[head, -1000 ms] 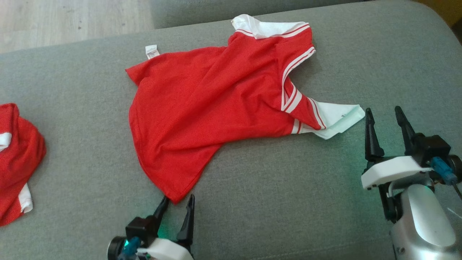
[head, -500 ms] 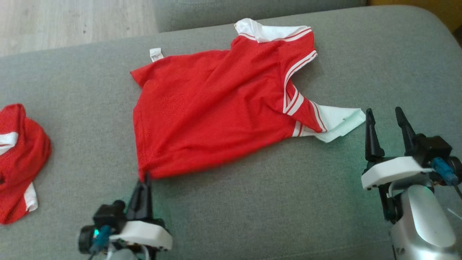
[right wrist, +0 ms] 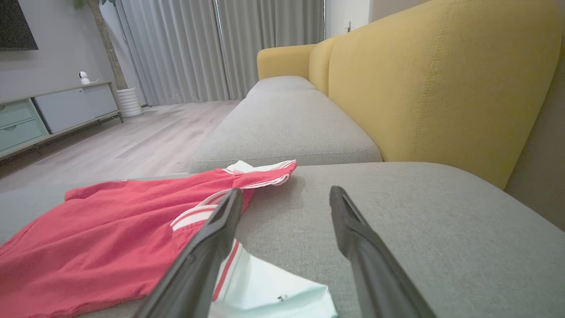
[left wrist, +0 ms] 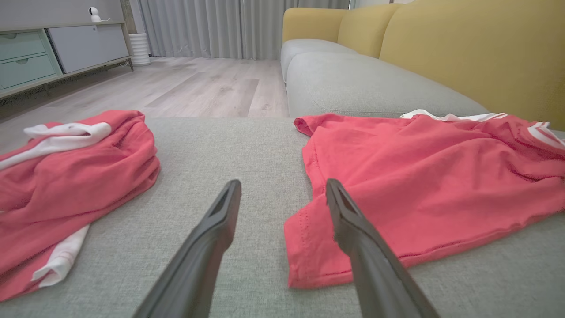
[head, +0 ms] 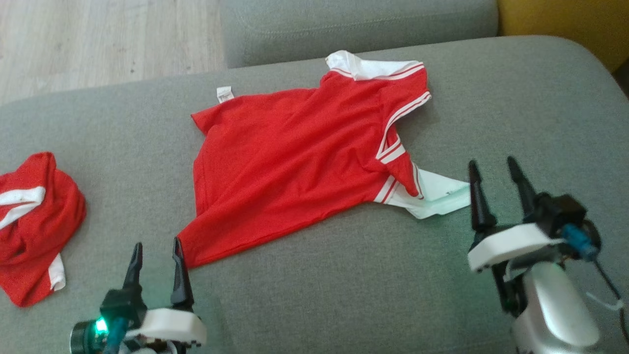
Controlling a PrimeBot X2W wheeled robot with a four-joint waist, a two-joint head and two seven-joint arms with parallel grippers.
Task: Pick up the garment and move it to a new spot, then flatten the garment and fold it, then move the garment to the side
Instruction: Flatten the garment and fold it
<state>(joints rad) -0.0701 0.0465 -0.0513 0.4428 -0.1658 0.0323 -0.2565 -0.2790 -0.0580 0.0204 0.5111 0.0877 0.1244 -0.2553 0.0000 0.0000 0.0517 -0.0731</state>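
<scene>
Just beside garment (head: 295, 157) corner, left tool (head: 157, 242) agape

The garment (head: 295, 157) is seen as soft, matt red knit cloth with white trim. The cushion (head: 344, 285) is covered in coarse grey woven cloth, the backrest (right wrist: 441, 79) in finer yellow weave. The floor (head: 98, 39) is laid in pale, smooth wood.

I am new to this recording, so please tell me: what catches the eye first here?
The bright red shirt with white sleeves lies spread in the middle of the grey sofa cushion. A second red garment sits crumpled far to the left on it. The left gripper stands open next to the shirt's near corner, the right gripper open by a white sleeve.
</scene>
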